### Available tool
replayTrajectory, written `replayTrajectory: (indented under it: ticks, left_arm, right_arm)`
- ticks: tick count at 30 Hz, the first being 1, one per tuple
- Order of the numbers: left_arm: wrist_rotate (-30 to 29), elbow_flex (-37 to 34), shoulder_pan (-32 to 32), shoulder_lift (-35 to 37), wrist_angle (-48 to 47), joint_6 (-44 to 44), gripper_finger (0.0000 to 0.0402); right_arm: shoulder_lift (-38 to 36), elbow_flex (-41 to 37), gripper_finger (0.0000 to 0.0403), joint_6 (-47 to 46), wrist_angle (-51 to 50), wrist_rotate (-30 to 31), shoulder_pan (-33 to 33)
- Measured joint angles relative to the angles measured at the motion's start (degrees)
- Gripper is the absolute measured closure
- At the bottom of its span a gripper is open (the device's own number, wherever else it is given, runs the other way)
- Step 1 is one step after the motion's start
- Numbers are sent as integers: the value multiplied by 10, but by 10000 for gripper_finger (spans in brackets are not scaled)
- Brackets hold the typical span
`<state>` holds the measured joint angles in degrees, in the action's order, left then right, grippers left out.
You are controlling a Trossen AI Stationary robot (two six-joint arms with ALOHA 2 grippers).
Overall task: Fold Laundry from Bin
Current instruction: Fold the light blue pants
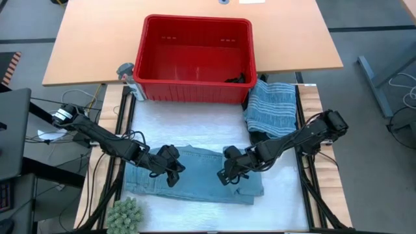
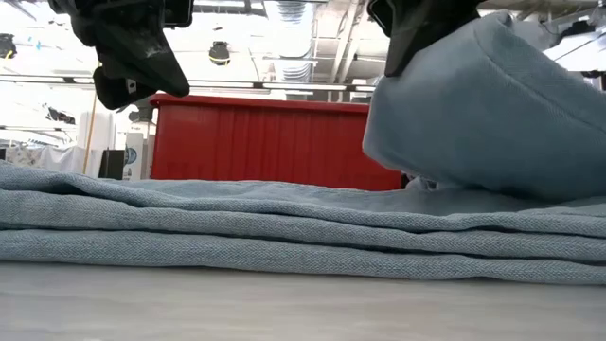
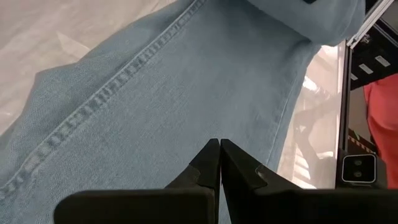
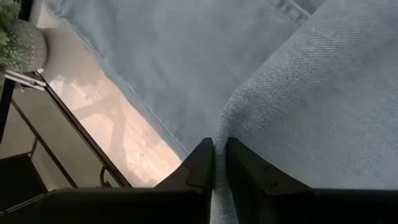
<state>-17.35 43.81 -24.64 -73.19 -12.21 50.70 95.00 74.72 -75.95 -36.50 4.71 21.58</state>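
The right gripper (image 1: 229,174) pinches a raised fold of the light blue garment (image 1: 195,175), lifting it to fold toward nine o'clock; the left gripper (image 1: 173,174) hovers clenched, empty.

Dark garment (image 1: 239,79) in the red bin (image 1: 195,91) is mostly hidden by its wall

White table (image 1: 195,120), light blue jeans (image 1: 195,175) partly folded, striped cloth (image 1: 273,107) folded by the red bin (image 1: 195,91), green plant (image 1: 125,216) at corner
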Motion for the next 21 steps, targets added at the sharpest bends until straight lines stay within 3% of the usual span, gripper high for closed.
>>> replayTrajectory:
  ticks: [13,21]
  left_arm:
    - [-5,0,0,0,0,0,402]
    - [-5,0,0,0,0,0,401]
  right_arm:
    - [0,0,326,57,30,0,-7]
    - [0,0,325,-70,-116,11,53]
